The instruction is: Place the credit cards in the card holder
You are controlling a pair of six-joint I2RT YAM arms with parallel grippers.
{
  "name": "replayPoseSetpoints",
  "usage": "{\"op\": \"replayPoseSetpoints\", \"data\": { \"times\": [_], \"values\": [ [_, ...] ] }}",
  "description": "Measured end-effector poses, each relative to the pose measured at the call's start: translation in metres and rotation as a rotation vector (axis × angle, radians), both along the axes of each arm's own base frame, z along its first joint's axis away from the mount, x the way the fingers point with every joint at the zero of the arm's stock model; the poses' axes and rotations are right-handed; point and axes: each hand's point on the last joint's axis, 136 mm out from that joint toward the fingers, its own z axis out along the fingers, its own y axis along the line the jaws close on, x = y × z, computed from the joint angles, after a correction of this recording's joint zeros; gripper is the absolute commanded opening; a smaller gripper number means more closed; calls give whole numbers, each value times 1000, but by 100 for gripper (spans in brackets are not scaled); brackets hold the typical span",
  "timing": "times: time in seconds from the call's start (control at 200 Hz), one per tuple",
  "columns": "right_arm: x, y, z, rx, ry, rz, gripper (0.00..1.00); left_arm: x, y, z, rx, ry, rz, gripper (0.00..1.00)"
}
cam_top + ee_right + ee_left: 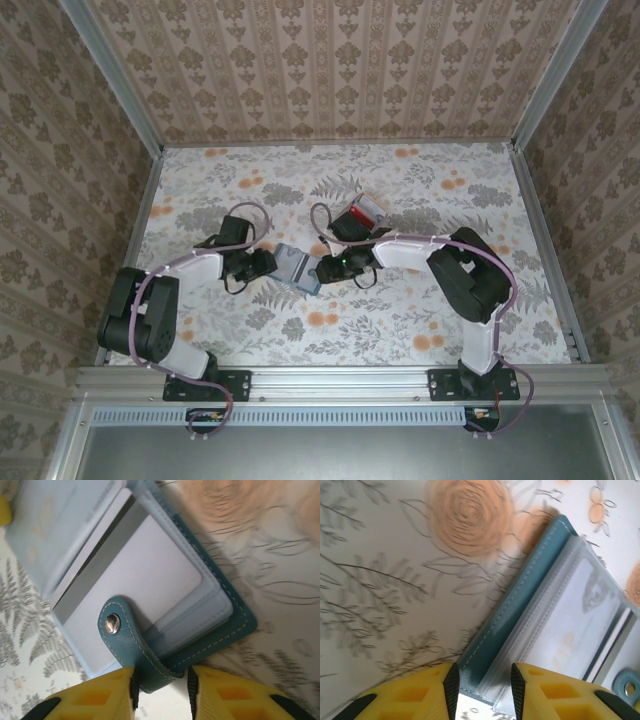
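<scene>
The teal card holder [298, 268] lies open on the flowered table between my two grippers. My left gripper [268, 266] is at its left end. In the left wrist view the fingers [485, 672] stand apart astride a corner of the holder [520, 610], with the teal cover and clear sleeves [555, 625] between them. My right gripper [325, 268] is at the holder's right end. Its jaws [161, 675] are apart around the snap strap [125, 640], with a gap beside the right pad. A pale card with a grey stripe [135, 565] sits in a sleeve. A red and grey-white pile of credit cards [364, 212] lies behind the right gripper.
The table is walled by patterned panels with metal rails [548, 230] at the left, right and back. Both arm bases are bolted to the front rail [340, 382]. Cables loop over the arms near the card pile.
</scene>
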Motion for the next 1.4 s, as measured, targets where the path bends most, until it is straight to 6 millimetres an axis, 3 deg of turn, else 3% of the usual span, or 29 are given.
{"op": "replayPoseSetpoints", "data": {
  "times": [0.29, 0.495, 0.595, 0.725, 0.835, 1.015, 1.135, 1.235, 1.4],
  "values": [
    [24, -30, 8, -3, -12, -71, 34, -33, -27, 0, 25, 30, -69, 36],
    [47, -54, 59, 56, -124, -123, 39, -40, -12, 18, 59, 23, -38, 39],
    [65, -75, 87, 82, -194, -169, 41, -21, -10, 39, 55, -30, -16, 40],
    [91, -100, 108, 75, -261, -226, 44, 16, -21, 72, 25, -118, -12, 40],
    [107, -118, 121, 42, -304, -261, 45, 48, -43, 90, -9, -180, -36, 40],
    [132, -143, 142, -5, -372, -290, 47, 77, -94, 100, -53, -215, -118, 40],
    [146, -156, 137, -44, -355, -283, 48, 90, -124, 94, -78, -215, -165, 40],
    [155, -159, 121, -81, -313, -249, 48, 100, -144, 80, -90, -197, -194, 40],
    [152, -160, 91, -144, -223, -182, 48, 109, -167, 52, -95, -158, -228, 40]
  ]
}}
